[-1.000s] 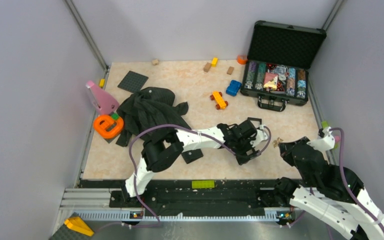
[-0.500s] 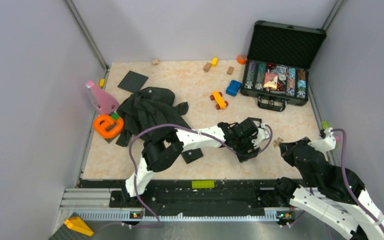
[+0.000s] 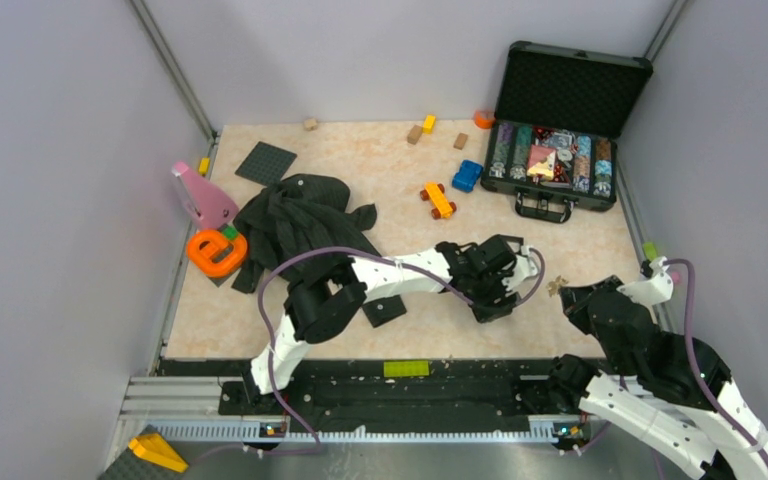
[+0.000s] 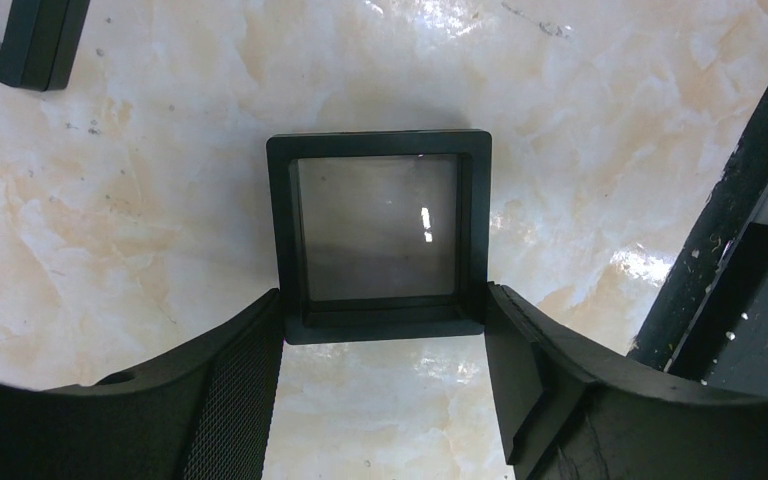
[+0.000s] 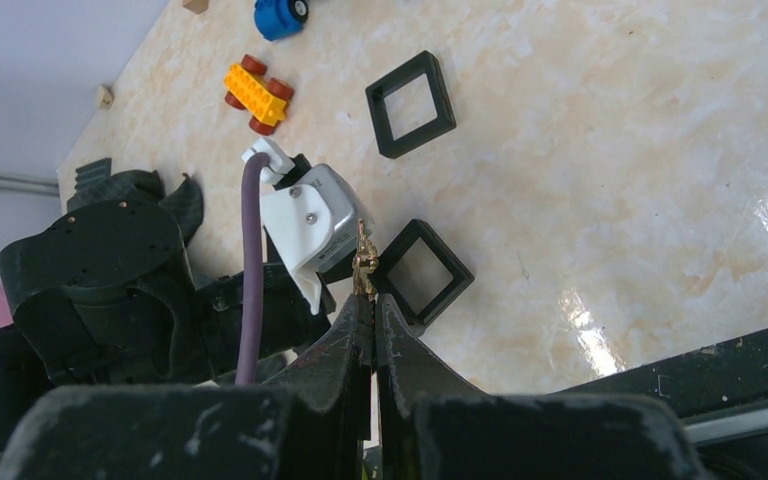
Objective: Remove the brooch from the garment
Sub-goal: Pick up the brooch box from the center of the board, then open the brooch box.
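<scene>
Little moved, tiny gold, seemingly leafy brooch

Shiny gold metal brooch — glossy marble tabletop

Left gripper stayed in about the same spot — right arm shifted marginally.

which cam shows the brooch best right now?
Right wrist: the gold brooch sticks up from the shut tips of the right gripper, close and sharp. Top view shows only a tiny gold speck by that gripper. Left wrist doesn't show it.
</scene>
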`<action>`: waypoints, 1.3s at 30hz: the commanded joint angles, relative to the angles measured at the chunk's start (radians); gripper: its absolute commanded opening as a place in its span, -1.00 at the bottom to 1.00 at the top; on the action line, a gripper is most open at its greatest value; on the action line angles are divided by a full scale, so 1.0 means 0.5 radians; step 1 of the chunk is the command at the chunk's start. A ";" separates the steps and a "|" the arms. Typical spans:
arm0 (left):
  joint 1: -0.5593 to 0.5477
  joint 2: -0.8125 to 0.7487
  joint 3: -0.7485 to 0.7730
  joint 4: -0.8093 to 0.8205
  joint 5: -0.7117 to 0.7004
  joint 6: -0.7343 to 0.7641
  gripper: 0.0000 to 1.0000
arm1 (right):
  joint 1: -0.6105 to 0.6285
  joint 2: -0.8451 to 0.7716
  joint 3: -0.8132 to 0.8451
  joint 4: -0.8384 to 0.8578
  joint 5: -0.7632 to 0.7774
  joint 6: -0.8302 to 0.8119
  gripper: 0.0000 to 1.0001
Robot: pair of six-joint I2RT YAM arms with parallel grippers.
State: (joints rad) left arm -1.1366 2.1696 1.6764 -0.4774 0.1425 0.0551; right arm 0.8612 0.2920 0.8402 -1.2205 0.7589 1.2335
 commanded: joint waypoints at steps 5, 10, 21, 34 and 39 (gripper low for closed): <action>0.119 -0.327 -0.027 -0.091 -0.014 -0.101 0.16 | -0.003 0.027 -0.010 0.086 -0.025 -0.038 -1.00; 0.263 -0.638 -0.244 -0.077 0.077 -0.300 0.14 | -0.003 0.095 -0.211 0.332 -0.136 -0.078 -1.00; 0.610 -1.260 -0.883 -0.017 0.126 -0.679 0.02 | -0.003 0.064 -1.319 2.199 -1.214 -0.644 -1.00; 0.814 -1.755 -1.402 0.225 0.317 -0.885 -0.02 | -0.022 1.050 -1.318 2.899 -1.402 -0.676 -1.00; 0.850 -1.773 -1.459 0.329 0.470 -0.946 -0.10 | -0.047 1.082 -1.285 2.829 -1.373 -0.754 -0.76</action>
State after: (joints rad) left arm -0.7254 1.3117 0.9668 -0.4088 0.2970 -0.3737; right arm 0.8543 0.8307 0.1360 0.1421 0.0723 0.9039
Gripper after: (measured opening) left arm 0.709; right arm 0.045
